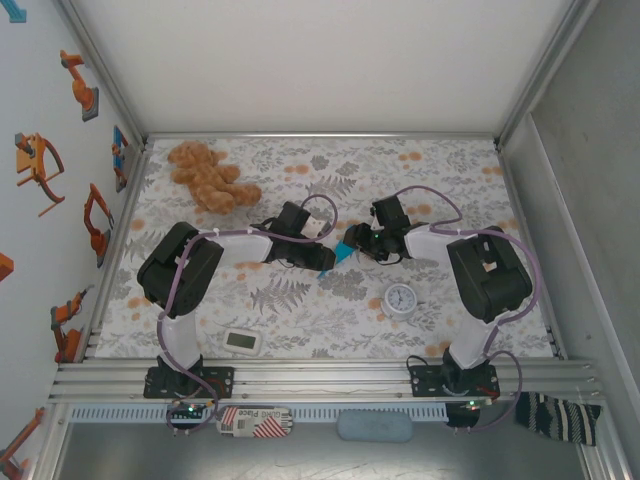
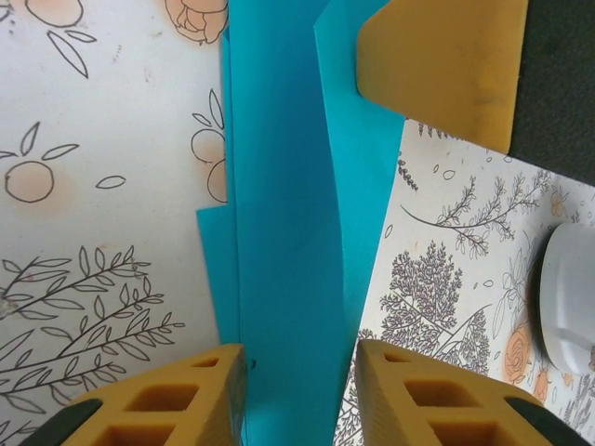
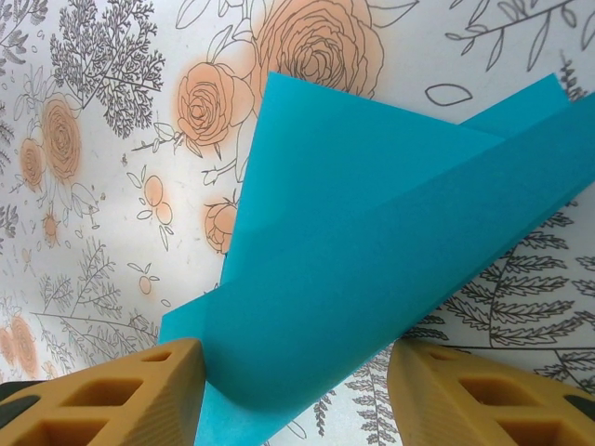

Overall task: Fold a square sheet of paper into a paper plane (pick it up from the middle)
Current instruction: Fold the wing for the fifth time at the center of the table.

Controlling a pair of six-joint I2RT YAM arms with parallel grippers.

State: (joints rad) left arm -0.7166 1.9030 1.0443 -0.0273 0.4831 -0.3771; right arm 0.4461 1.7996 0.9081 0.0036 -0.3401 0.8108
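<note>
The paper plane [image 1: 342,256] is only partly folded. It lies in the middle of the flowery table [image 1: 300,320], right between the two claws. The left claw [image 1: 325,262] points at it from the left and the right claw [image 1: 356,246] from the right. In the left wrist view, the blue paper [image 2: 288,232] is a long strip that runs up between the left claw's [image 2: 302,358] yellow fingers [image 2: 167,400], which stand apart, so this claw is open. In the right wrist view, one flap of the paper [image 3: 372,260] curls up off the table, and the right claw [image 3: 296,358] is partly open around it. The white clock [image 1: 401,298] sits close by on the right. The teddy bear [image 1: 210,178] lies far back on the left.
</note>
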